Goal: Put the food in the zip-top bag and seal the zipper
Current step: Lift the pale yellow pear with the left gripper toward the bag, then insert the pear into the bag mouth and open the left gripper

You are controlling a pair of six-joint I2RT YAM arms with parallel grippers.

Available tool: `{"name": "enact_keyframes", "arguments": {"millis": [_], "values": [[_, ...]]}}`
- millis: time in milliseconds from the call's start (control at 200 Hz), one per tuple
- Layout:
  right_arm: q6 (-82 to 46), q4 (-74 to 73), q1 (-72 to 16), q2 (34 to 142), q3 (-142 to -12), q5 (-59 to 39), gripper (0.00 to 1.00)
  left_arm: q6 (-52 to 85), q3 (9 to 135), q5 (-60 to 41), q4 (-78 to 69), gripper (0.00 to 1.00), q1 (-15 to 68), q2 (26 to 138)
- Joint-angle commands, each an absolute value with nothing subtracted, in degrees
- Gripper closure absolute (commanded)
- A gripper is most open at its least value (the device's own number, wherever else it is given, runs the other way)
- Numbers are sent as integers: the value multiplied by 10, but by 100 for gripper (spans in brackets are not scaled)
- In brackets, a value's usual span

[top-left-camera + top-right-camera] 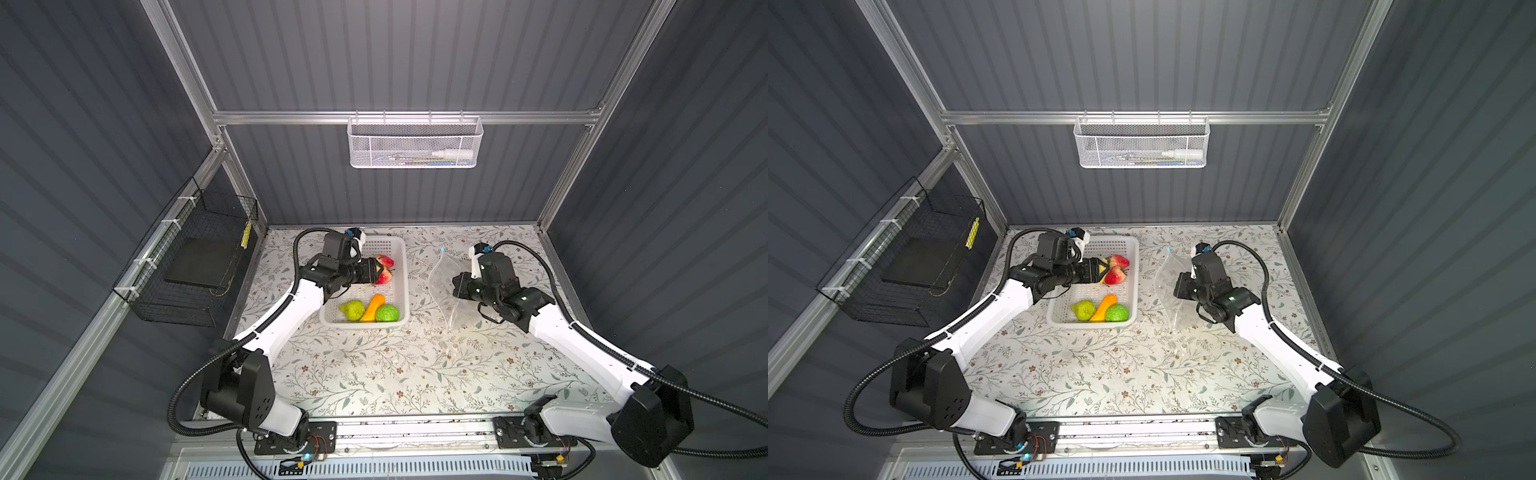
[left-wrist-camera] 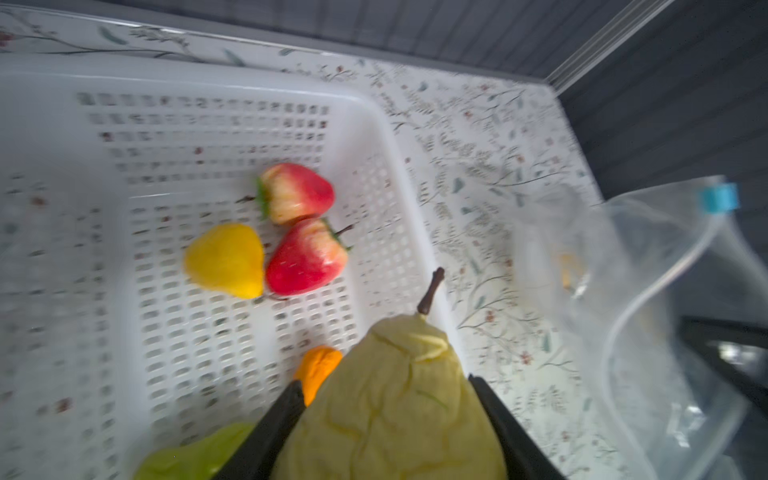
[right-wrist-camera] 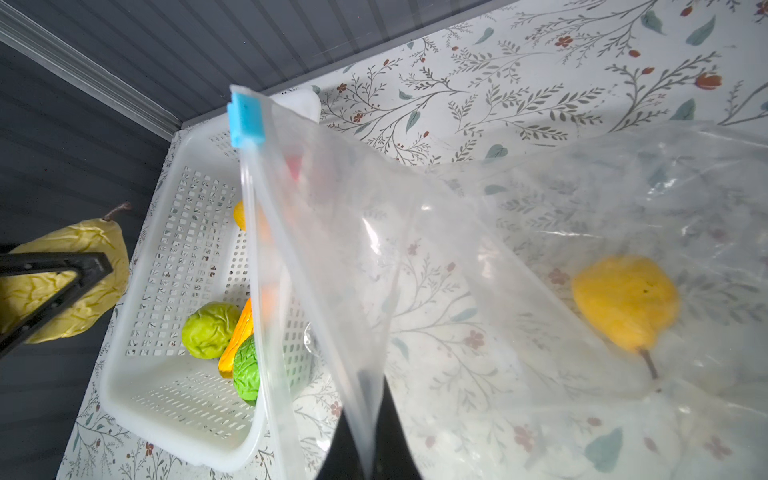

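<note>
Status: early, roughly a quarter in by my read. One yellow pear (image 3: 627, 303) lies inside the bag (image 1: 442, 291). The bag sits on the table (image 1: 374, 374) centre-right in both top views, just right of the basket (image 1: 406, 291) with a gap between. Item two: left end effector (image 1: 376, 272) is clamped on a pale pear (image 2: 395, 415) and hovers over the upper half of the basket, so it's lifted but not yet across. Meanwhile right end effector (image 3: 368, 432) is clenched on the bag's mouth edge, holding one lip up off the table; the mouth gapes toward the basket. Left in basket: two strawberries (image 1: 385, 261) and a yellow fruit (image 2: 226, 259) in the upper half. At the lower end, green pear (image 1: 352, 311), gourd (image 1: 372, 307) and round green fruit (image 1: 387, 313) are bunched together. So six to go plus the one in hand, then the zipper (image 3: 254, 249). It's unsealed, with the blue slider (image 3: 245, 120) parked at the upper end of the mouth in the top views. Table: flat, floral-print cover, glare patch lower centre. Room: dark grey ribbed walls and aluminium frame. A white mesh bin (image 1: 415, 143) hangs on the back rail at upper centre, and a black wire cage (image 1: 187, 266) is on the wall at left.
</note>
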State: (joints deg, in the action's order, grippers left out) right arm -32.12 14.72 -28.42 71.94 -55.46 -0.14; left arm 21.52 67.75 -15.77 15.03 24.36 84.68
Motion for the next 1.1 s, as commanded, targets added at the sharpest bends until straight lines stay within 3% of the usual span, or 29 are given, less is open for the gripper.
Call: {"name": "enact_keyframes", "arguments": {"millis": [0,320,780,1096], "values": [[-326,136,-282,704,-545,-7,100,289,649,-264,18,40,274,830],[-338,123,-282,698,-539,-15,100,409,611,-254,-196,41,370,864],[-389,90,-284,687,-527,-32,100,525,584,-149,-362,41,441,942],[-412,75,-285,680,-518,-46,100,502,601,-92,-311,41,466,962]]}}
